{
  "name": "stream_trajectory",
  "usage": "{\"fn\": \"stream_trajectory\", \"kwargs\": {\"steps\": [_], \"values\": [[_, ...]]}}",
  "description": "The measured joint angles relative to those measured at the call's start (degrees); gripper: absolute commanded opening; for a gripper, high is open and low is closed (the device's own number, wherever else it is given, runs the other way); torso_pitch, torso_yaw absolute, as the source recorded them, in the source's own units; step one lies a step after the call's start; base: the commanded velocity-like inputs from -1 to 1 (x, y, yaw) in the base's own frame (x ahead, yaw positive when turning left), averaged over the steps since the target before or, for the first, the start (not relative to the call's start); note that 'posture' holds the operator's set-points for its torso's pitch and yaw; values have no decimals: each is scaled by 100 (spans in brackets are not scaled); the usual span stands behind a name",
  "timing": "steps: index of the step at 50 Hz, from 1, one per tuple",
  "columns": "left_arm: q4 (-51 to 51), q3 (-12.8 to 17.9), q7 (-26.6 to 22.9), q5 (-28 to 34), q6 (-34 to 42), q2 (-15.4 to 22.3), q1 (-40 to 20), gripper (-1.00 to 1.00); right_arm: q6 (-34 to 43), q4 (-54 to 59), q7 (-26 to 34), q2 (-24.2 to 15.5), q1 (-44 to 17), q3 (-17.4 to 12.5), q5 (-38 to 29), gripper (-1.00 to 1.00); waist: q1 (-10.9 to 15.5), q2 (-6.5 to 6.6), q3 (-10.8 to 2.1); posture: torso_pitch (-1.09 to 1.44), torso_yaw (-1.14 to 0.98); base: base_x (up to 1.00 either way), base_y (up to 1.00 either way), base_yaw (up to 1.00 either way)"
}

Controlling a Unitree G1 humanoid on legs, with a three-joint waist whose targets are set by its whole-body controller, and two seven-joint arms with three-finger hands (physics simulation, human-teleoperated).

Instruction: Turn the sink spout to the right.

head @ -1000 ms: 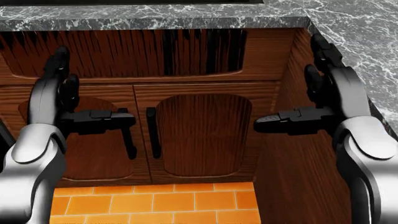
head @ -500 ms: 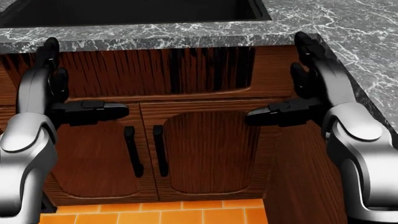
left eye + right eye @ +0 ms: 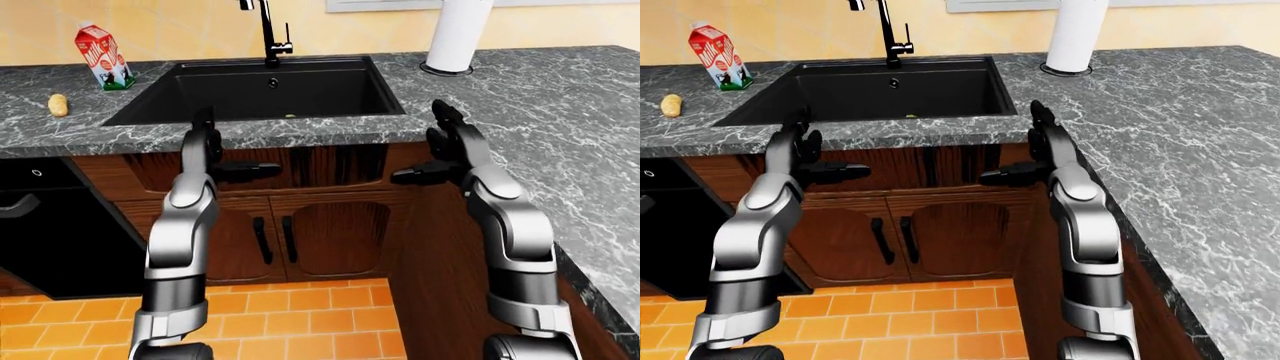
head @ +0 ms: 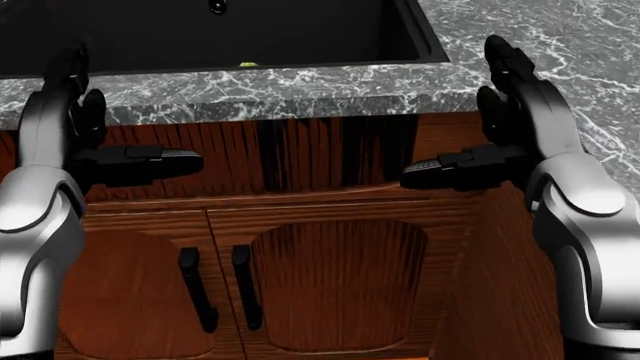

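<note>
A black sink faucet [image 3: 268,34] stands behind the black sink basin [image 3: 260,90] at the top of the left-eye view; its spout top is cut off by the frame edge. My left hand [image 3: 215,154] and right hand [image 3: 440,154] are both open and empty, held up before the counter's edge, well short of the faucet. In the head view the left hand [image 4: 95,142] and right hand [image 4: 480,142] hang in front of the cabinet fascia below the sink rim [image 4: 250,82].
A milk carton [image 3: 103,56] and a small potato [image 3: 59,105] sit on the grey marble counter [image 3: 560,112] left of the sink. A white paper towel roll [image 3: 458,34] stands right of it. Wooden cabinet doors [image 3: 300,232] are below; a black appliance [image 3: 50,232] is at the left.
The head view has tilted upward: cabinet doors slid down, the sink basin came into view. Both hands have risen toward the counter edge, still open.
</note>
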Motion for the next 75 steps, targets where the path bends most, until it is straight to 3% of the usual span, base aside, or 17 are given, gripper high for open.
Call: {"fn": "stream_trajectory", "kwargs": {"steps": [2, 4, 13, 15, 18, 24, 27, 28, 31, 36, 40, 42, 53, 65, 69, 73, 75], "values": [[88, 60, 18, 4, 73, 42, 58, 100, 107, 3, 32, 24, 31, 107, 33, 100, 58, 59, 23, 0, 0, 36, 0, 0], [153, 78, 37, 15, 139, 63, 48, 100, 126, 91, 60, 17, -9, 113, 53, 100, 87, 6, -25, 0, 0, 36, 0, 0], [-430, 33, 21, -45, 388, 40, -39, 100, 146, -351, 13, -67, -45, -7, 56, 100, 162, -663, -87, 0, 0, 36, 0, 0], [-286, -4, -13, -85, 363, 33, -26, 100, 119, -239, -12, -76, 26, -73, 27, 100, 66, -618, 16, 0, 0, 36, 0, 0], [88, -5, -72, -117, 238, 106, -35, 100, 224, -73, -52, -76, 78, -92, -22, 100, -16, -626, -9, 0, 0, 36, 0, 0], [677, 130, -78, -106, 26, 356, -331, 100, 228, -255, -30, -113, 11, -102, 0, 100, -79, -268, 7, 0, 0, 36, 0, 0], [941, 222, -91, -156, 0, 569, -691, 100, 230, -246, -38, -120, -47, -98, 13, 100, -84, 36, -96, 0, 0, 21, 0, 0], [978, 283, -87, -178, -1, 667, -782, 100, 230, -254, -38, -88, -63, -55, 9, 100, -94, 10, -91, 0, 0, 0, 0, 0], [1321, 420, -59, -221, -32, 924, -1036, 100, 313, -301, 20, -53, -20, 75, 31, 100, -61, 88, 106, 0, 0, 0, 0, 0], [1887, 456, -50, -284, -151, 1217, -1338, 100, 496, -281, 48, -92, -20, 16, 4, 100, -59, -162, 167, 0, 0, 0, 0, 0], [2329, 425, -73, -299, -331, 1336, -1599, 100, 500, -456, 26, -166, -145, -77, -12, 100, -14, -569, 56, 0, 0, 0, 0, 0], [2652, 341, -89, -275, -489, 1299, -1640, 100, 432, -481, 10, -171, -75, -144, -11, 100, 2, -462, 51, 0, 0, 0, 0, 0], [2638, 398, -117, -266, -530, 1498, -1765, 100, 469, -160, -26, -199, -300, -70, 76, 100, -25, -250, -89, 0, 0, 0, 0, 0], [3000, 285, -240, -125, -148, 1635, -2409, 100, 992, 1092, 291, -958, -1952, -229, 245, 100, -16, -288, 13, 0, 0, 0, 0, 0], [2724, 268, -277, -84, 86, 1670, -2572, 100, 859, 1258, 277, -958, -2045, -186, 306, 100, 7, -334, -14, 0, 0, 3, 0, 0], [2722, 290, -287, -7, 175, 1715, -2673, 100, 890, 1396, 295, -949, -2008, -105, 363, 100, 55, -254, -56, 0, 0, 8, 0, 0], [2756, 290, -290, 41, 192, 1739, -2767, 100, 956, 1435, 300, -985, -2054, -89, 362, 100, 68, -300, -64, 0, 0, 10, 0, 0]]}}
